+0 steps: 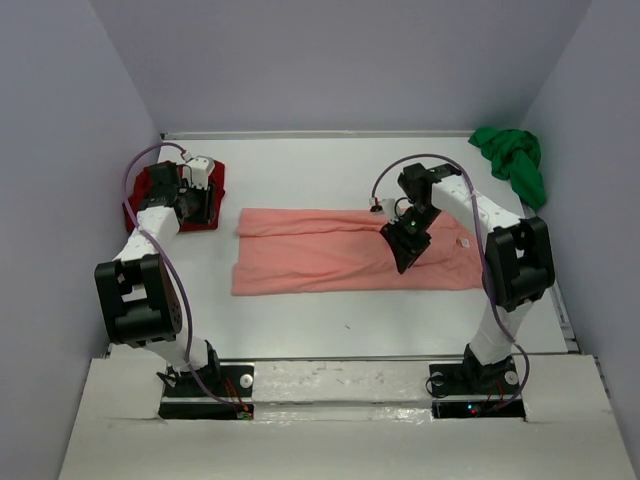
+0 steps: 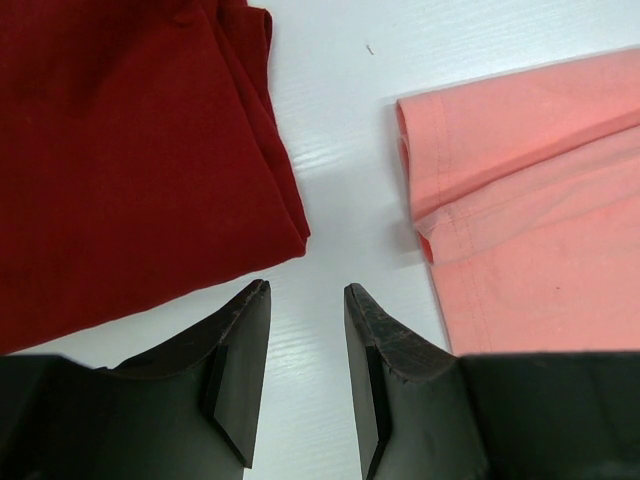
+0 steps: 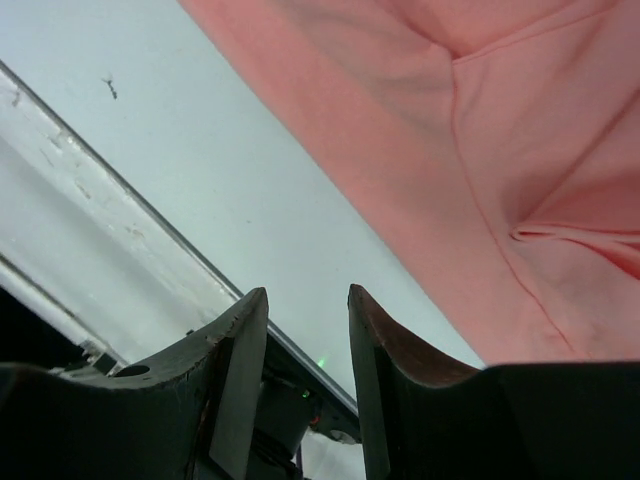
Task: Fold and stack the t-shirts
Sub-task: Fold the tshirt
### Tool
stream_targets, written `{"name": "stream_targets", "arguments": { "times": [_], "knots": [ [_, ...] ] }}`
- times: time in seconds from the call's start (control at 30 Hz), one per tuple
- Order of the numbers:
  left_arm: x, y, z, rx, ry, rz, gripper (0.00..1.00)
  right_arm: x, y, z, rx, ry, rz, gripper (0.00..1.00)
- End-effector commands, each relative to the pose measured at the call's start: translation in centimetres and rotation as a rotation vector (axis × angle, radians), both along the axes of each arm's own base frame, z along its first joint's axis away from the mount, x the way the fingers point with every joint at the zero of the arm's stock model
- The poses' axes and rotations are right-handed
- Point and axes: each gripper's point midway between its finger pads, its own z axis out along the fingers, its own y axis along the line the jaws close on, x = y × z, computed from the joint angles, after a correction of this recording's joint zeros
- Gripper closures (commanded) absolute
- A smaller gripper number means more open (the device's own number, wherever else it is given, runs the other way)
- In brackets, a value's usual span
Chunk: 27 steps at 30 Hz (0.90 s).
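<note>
The salmon-pink t-shirt lies flat across the middle of the table, folded into a long band. My right gripper hovers above its right half, open and empty, fingers pointing toward the near edge. In the right wrist view the pink cloth fills the upper right, beyond the gripper. The dark red t-shirt sits folded at the back left, partly under my left gripper. That gripper is open over bare table, between the red shirt and the pink shirt. The green t-shirt lies crumpled at the back right.
Grey walls enclose the white table on three sides. A pale rail runs along the near edge, with the arm bases mounted on it. Purple cables loop over both arms.
</note>
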Motion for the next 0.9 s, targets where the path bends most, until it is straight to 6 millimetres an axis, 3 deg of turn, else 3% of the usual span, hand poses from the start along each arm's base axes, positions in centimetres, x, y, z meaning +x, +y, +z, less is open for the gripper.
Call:
{"name": "stream_targets", "arguments": {
  "times": [0.0,0.07,0.1,0.17,0.23,0.47,0.63,0.87],
  "knots": [
    [0.1,-0.1,2.1,0.004,-0.057,-0.018,0.54,5.6,-0.5,3.5,-0.058,-0.323,-0.062,0.56],
    [0.1,-0.1,2.1,0.004,-0.056,-0.018,0.54,7.5,-1.5,3.7,-0.125,-0.412,-0.096,0.58],
    [0.1,-0.2,2.0,0.002,-0.054,-0.017,0.54,9.4,-2.4,3.5,-0.187,-0.485,-0.135,0.67],
    [0.1,-0.1,1.9,0.004,-0.053,-0.019,0.54,10.7,-3.2,2.5,-0.256,-0.508,-0.165,0.78],
    [0.1,-0.1,2.0,0.006,-0.054,-0.016,0.54,11.7,-3.1,1.6,-0.265,-0.514,-0.173,0.86],
    [0.1,-0.1,1.8,0.009,-0.050,-0.018,0.54,14.6,-4.3,-1.2,-0.364,-0.546,-0.197,0.99],
    [0.0,0.0,1.6,0.010,-0.045,-0.018,0.54,16.0,-5.9,-1.9,-0.427,-0.573,-0.235,1.00],
    [0.0,-0.1,1.7,0.006,-0.048,-0.021,0.54,16.2,-8.1,-0.4,-0.477,-0.626,-0.280,1.00]
  ]
}}
